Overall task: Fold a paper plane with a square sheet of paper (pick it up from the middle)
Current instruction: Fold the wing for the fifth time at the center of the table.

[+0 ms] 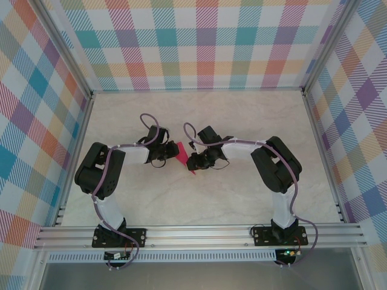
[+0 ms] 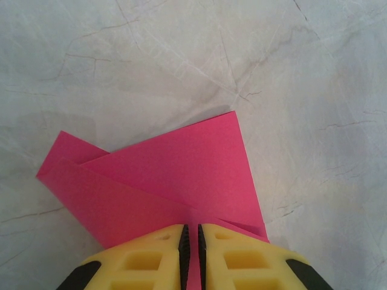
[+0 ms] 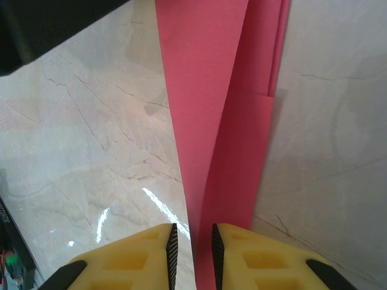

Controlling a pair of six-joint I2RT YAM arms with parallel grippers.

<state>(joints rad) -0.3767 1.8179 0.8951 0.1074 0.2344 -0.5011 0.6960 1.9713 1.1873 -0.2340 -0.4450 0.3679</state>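
The paper (image 1: 180, 151) is folded magenta-pink, with slanted flaps and a crease, and lies between the two grippers on the table's middle. In the left wrist view the paper (image 2: 169, 172) spreads out as overlapping triangular folds, and my left gripper (image 2: 191, 229) is part open at its near edge. From above, that left gripper (image 1: 170, 154) sits just left of the paper. In the right wrist view the paper (image 3: 211, 96) runs as a long narrow strip between the pads of my right gripper (image 3: 192, 229). Those jaws stand apart, with table showing beside the left pad. From above, the right gripper (image 1: 191, 162) is at the paper's right.
The marble-patterned table (image 1: 242, 115) is walled by checked panels (image 1: 199, 42) on three sides. An aluminium rail (image 1: 199, 232) carries both arm bases at the near edge. Purple cables (image 1: 148, 121) loop above the wrists.
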